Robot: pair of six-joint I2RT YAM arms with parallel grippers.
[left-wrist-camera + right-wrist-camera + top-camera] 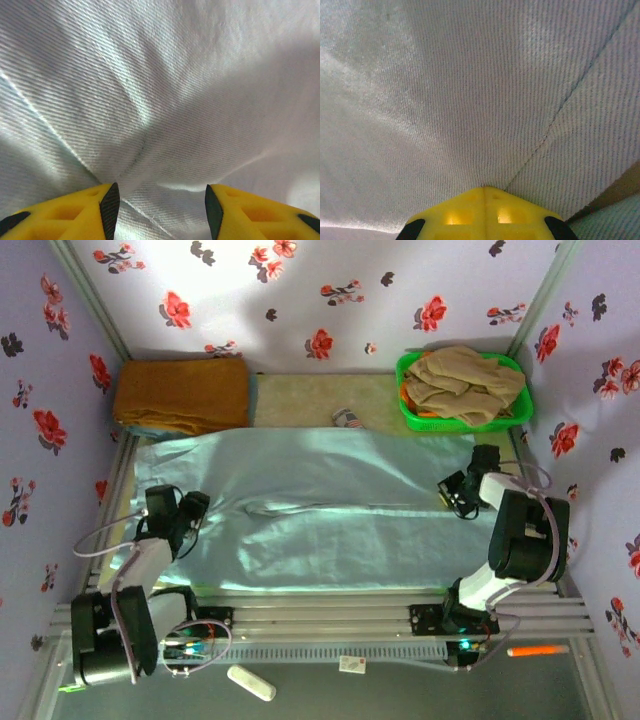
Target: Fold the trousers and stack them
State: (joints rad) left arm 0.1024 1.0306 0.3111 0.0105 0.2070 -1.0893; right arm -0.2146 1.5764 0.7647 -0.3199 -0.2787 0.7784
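The pale aqua-blue trousers (330,510) lie spread flat across the table, legs running left to right, with a shallow crease along the middle. My left gripper (190,512) is down on their left end. In the left wrist view its yellow fingers (107,212) stand apart, and puckered trouser fabric (160,100) rises in folds between them. My right gripper (458,498) is at the trousers' right end. In the right wrist view its fingertips (484,189) are pressed together, and the cloth (470,100) and a seam run straight into them.
A folded mustard-brown cloth (180,395) lies at the back left. A green basket (418,423) holding a beige garment (465,380) stands at the back right, with a pale mat (300,400) between them. Flowered walls close three sides.
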